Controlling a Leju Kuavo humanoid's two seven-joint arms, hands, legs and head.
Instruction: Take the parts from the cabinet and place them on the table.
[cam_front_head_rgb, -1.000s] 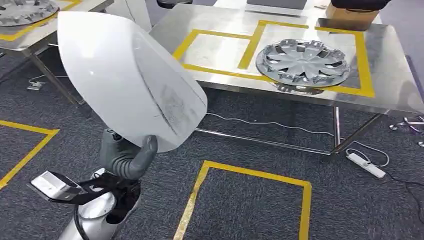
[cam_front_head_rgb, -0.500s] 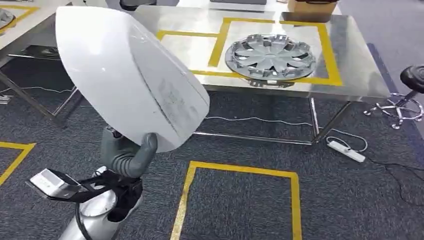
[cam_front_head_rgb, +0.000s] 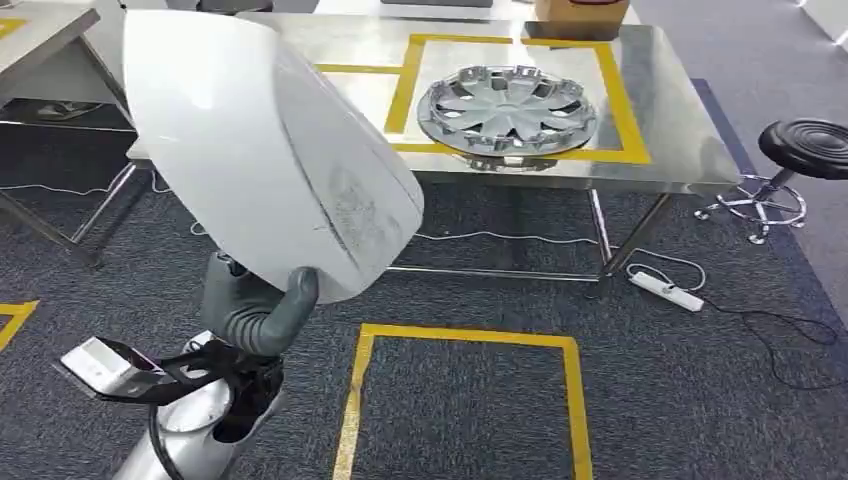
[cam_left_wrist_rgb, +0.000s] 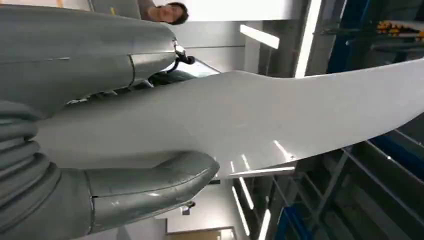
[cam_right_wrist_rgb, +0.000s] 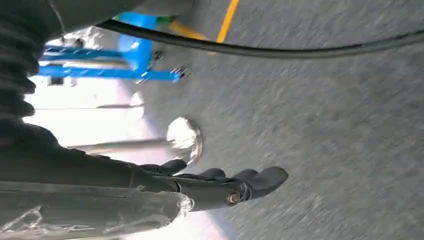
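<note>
My left hand grips the lower edge of a large white curved shell part and holds it upright in front of me, at the left of the head view. In the left wrist view the thick grey thumb presses against the white part. Ahead stands a steel table marked with yellow tape boxes; a silver hubcap lies in its right-hand box. My right hand hangs over the grey carpet with its dark fingers straight and nothing in them.
A black stool stands right of the table. A white power strip and cables lie on the carpet under it. A yellow tape square marks the floor before the table. A second steel table stands at far left. A brown box sits at the table's back.
The whole view has shifted: the table and hubcap have slid left in the picture and the stool has come into view, so the camera moved. The white part stays in my left hand.
</note>
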